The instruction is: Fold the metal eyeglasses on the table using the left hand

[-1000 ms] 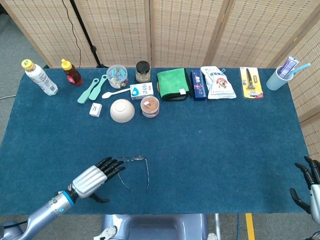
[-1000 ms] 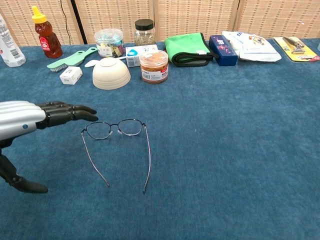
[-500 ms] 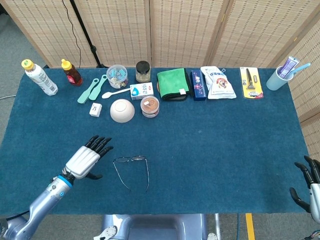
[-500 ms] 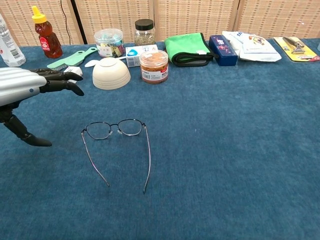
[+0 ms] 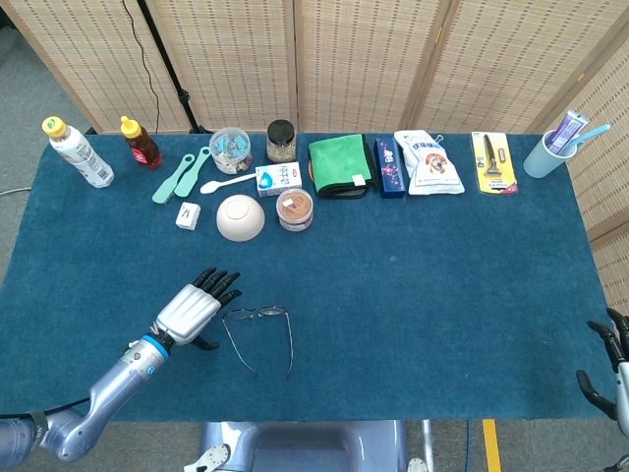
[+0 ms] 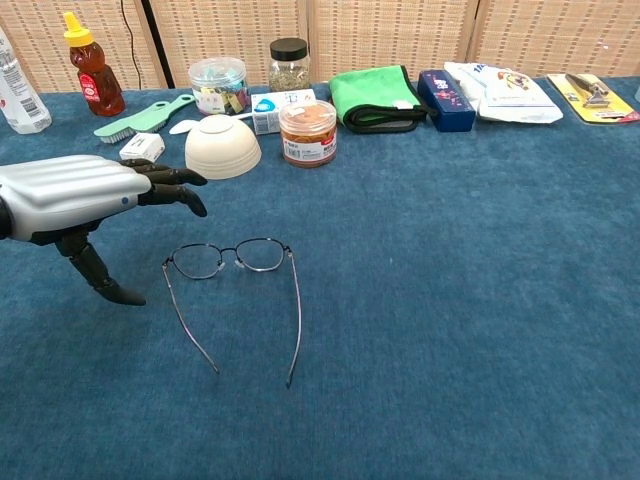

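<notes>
1. On the blue surface (image 5: 413,295), near its front edge, lie the glasses (image 6: 238,258): lenses toward the back row of items, both temples splayed open toward the robot, so neither fold is done yet.
2. The left hand (image 5: 192,307) hovers just left of the glasses, apart from them; its fingers (image 6: 172,186) are extended and spread, the thumb hangs down toward the surface, and it holds nothing.
3. Change: a second ago the fingers reached to the left lens; half a second ago the hand had swung back and away to the left; now it has returned closer, though short of the frame. The glasses have not shifted across these pictures.
4. Reading: this looks like a re-approach, probably to realign for pushing the left temple inward.
5. The right hand (image 5: 611,366) shows only partly at the surface's right front corner, well apart from the glasses; its fingers appear loosely apart and empty.
6. The bowl (image 6: 222,146) and jar (image 6: 308,130) stand behind, clear of the work.
</notes>
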